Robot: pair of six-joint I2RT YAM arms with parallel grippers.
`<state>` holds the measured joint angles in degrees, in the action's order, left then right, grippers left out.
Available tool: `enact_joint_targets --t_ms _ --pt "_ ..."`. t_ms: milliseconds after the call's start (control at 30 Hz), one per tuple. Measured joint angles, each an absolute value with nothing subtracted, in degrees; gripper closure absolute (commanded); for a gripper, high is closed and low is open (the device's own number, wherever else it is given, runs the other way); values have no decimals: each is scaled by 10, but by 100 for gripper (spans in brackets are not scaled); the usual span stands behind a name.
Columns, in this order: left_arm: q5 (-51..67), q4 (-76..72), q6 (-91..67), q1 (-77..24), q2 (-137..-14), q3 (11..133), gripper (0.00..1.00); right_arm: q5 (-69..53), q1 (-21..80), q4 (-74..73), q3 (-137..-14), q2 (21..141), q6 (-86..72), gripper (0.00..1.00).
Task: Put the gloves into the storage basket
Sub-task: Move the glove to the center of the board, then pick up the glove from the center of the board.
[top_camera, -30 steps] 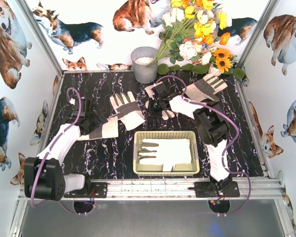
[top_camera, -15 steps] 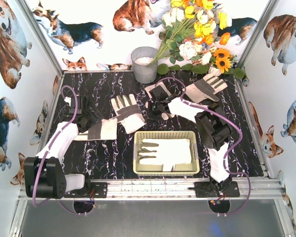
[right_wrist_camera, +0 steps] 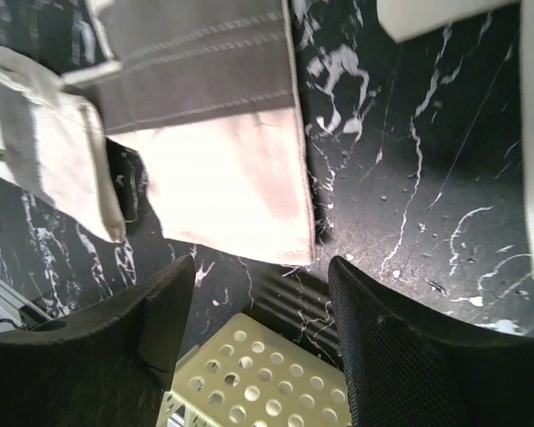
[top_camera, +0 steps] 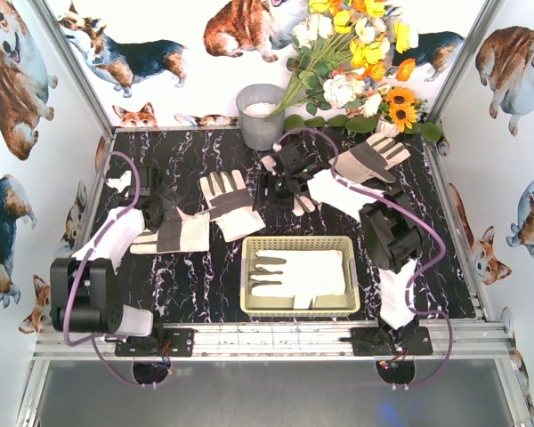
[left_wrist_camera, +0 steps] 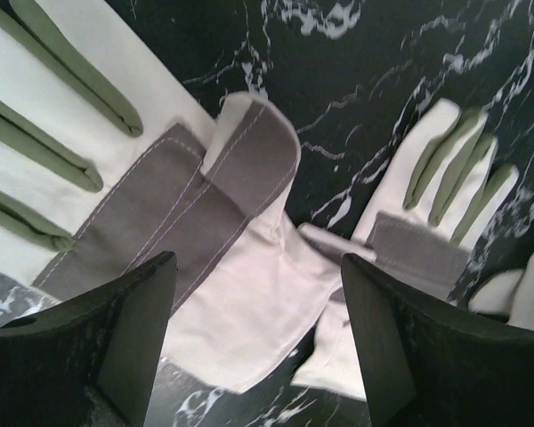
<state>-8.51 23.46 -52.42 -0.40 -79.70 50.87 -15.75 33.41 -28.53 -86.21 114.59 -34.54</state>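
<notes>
Now one glove (top_camera: 298, 274) lies in the storage basket (top_camera: 298, 241); my left pincer (left_wrist_camera: 256, 267) and right pincer (right_wrist_camera: 260, 267) hang spread, empty, over gloves (left_wrist_camera: 240, 222) on the table (top_camera: 205, 285). Next each should drop and pinch fabric, I judge.

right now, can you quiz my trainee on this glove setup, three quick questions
1. True or false: one glove already lies inside the storage basket.
2. Which one hangs nearer the grey metal bucket? A: the left gripper. B: the right gripper.
3. Fill in: the jaws of both grippers stand ____, with nothing held between them.

Key: 1 true; 2 B; 3 open.
</notes>
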Motion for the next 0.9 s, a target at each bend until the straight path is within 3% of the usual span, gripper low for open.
enact_joint_targets --t_ms 567,767,900 --pt "-145 223 -662 -4 -974 612 45 -151 297 -281 -836 923 -251 31" --pt "-152 246 -677 -7 -1003 623 62 -147 295 -284 -795 892 -238 31" --pt "-161 258 -682 -10 -1002 623 87 -145 286 -283 -794 892 -234 31"
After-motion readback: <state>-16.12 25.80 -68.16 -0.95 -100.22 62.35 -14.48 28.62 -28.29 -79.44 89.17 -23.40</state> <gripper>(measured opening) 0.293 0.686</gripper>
